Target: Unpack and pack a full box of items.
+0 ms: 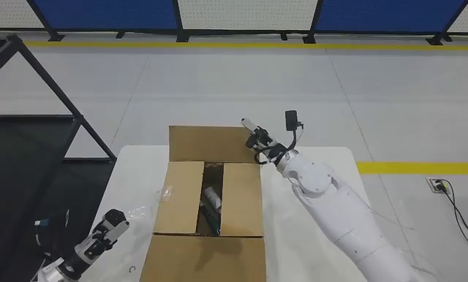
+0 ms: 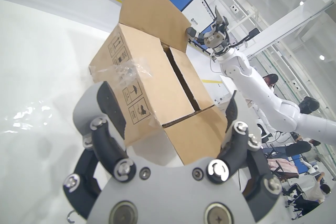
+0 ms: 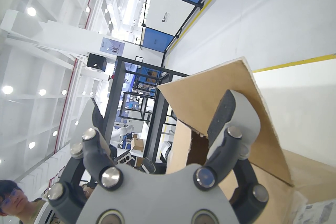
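Observation:
A brown cardboard box (image 1: 208,209) stands on the white table (image 1: 292,231). Its far flap (image 1: 208,143) is raised, and its two side flaps leave a narrow gap. A bottle (image 1: 211,199) and other items show through that gap. My right gripper (image 1: 250,133) is open at the far flap's right corner (image 3: 236,83), with one finger (image 3: 231,114) against the cardboard. My left gripper (image 1: 117,220) is low at the table's near left, open and holding nothing (image 2: 169,91). It faces the box's side (image 2: 136,78).
Crumpled clear plastic film (image 1: 142,207) lies against the box's left side. A small metal ring (image 1: 131,269) sits on the table near the left arm. A black frame (image 1: 44,107) stands left of the table. The table edge runs close behind the box.

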